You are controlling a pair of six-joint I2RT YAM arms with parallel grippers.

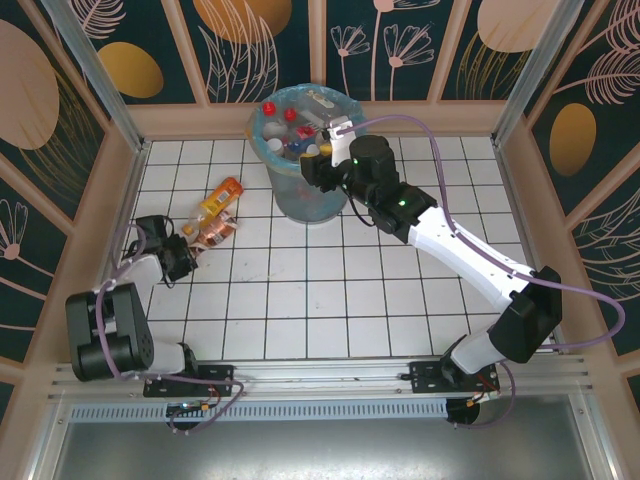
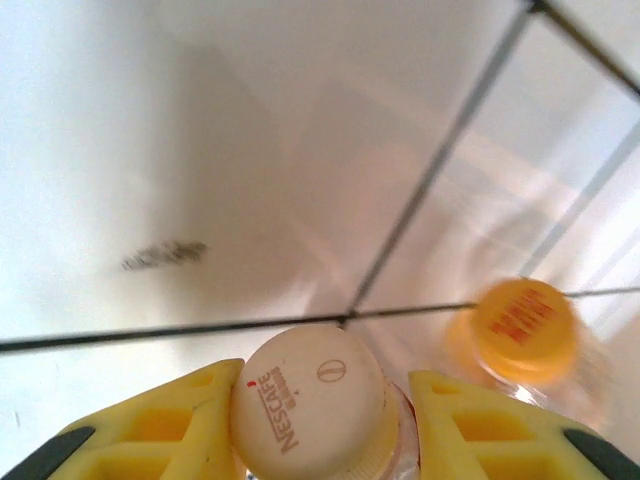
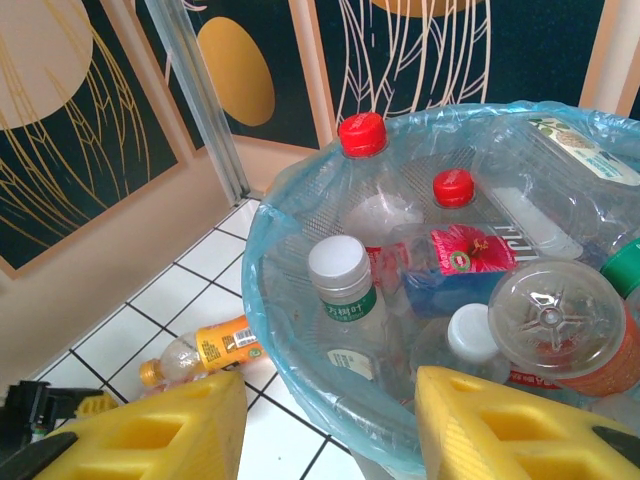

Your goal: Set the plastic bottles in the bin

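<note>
My left gripper (image 2: 325,375) brackets the white-capped bottle (image 2: 308,410) at its stiff cap; I cannot tell if it pinches. Body light, slick, crushable.

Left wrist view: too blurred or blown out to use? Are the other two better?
Left wrist view: tiles washed out, cream cap sharp with readable lettering, orange cap behind it smeared. Right wrist view: crisp on the bin and its bottles. Top external view: evenly lit, sharp.
</note>
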